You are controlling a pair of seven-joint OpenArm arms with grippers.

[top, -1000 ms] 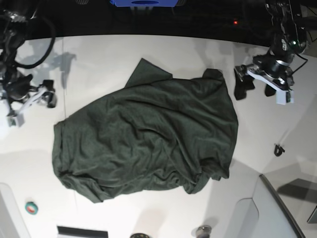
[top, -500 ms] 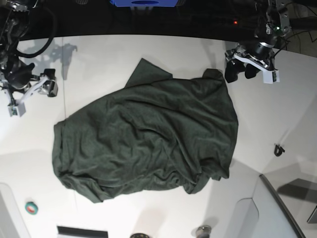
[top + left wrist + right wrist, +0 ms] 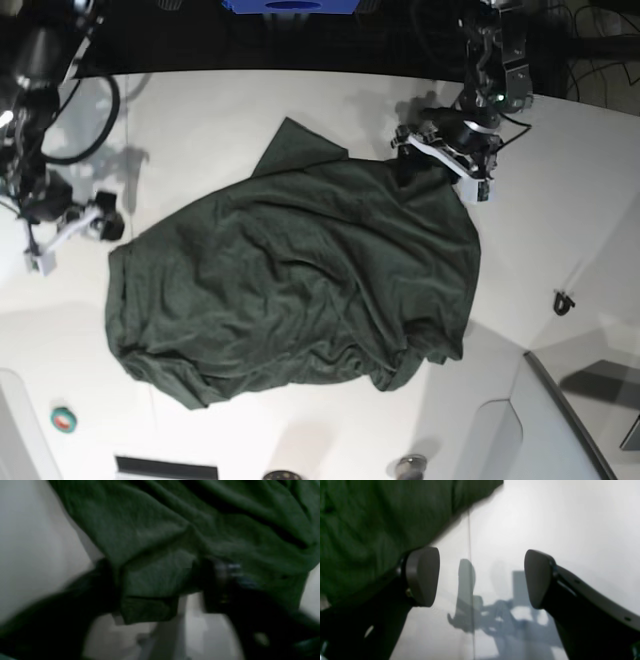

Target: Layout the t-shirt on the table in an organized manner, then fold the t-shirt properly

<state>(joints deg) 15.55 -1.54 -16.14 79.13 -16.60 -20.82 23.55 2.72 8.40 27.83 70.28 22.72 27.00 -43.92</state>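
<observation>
Both arms are black with looping black cables and white gripper brackets, the right gripper [image 3: 481,577] showing rounded, matte dark-grey finger pads [image 3: 422,576] on black stems, and the left gripper [image 3: 440,160] wearing a small green light.

The white desk [image 3: 250,110] fills most of the base view, its far edge running along the top of the frame against a dark background, with a thin dark seam [image 3: 470,555] crossing its surface in the right wrist view. A rumpled dark green t-shirt [image 3: 300,280] lies spread over the middle of the desk. A small teal and red round object [image 3: 63,419] sits at the lower left, and a small dark clip-like item [image 3: 564,302] lies at the right, well apart from the shirt.
</observation>
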